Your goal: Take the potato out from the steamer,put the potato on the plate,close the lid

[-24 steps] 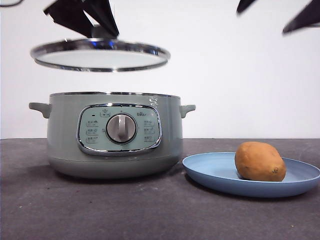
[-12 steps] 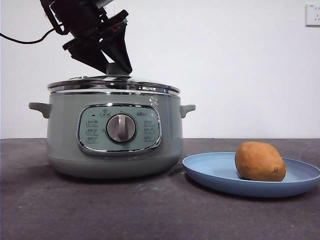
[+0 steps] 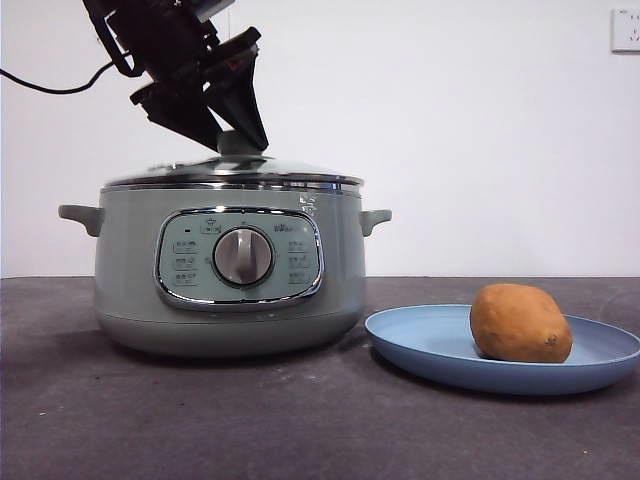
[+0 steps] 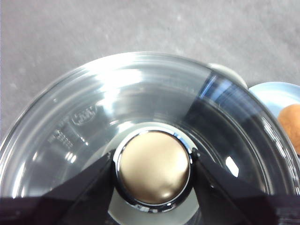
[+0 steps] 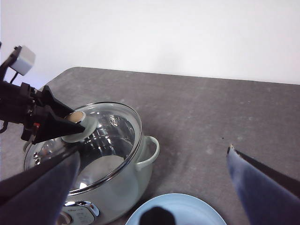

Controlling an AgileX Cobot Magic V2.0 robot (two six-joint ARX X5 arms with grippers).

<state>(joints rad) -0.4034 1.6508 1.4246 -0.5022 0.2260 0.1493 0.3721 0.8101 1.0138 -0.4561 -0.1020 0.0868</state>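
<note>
The sage-green steamer [image 3: 230, 300] stands at the left of the table. The glass lid [image 3: 235, 172] sits on its rim. My left gripper [image 3: 235, 135] comes down from the upper left, its jaws shut on the lid's knob [image 4: 153, 168], one jaw against each side. The orange-brown potato [image 3: 520, 322] lies on the light-blue plate [image 3: 420, 340] to the right of the steamer. My right gripper [image 5: 154, 151] is open and empty, high above the table, out of the front view. The right wrist view shows the lid [image 5: 112, 126] and the plate [image 5: 187, 208] below.
The dark grey table [image 3: 300, 420] spreads around the steamer and the plate. A white wall stands behind, with a socket [image 3: 625, 30] at the top right. A black cable [image 3: 50, 85] hangs from the left arm.
The left gripper has lowered the lid from above the steamer onto its rim, and the lid has settled level. The right arm's black tips have left the front view's top right.
</note>
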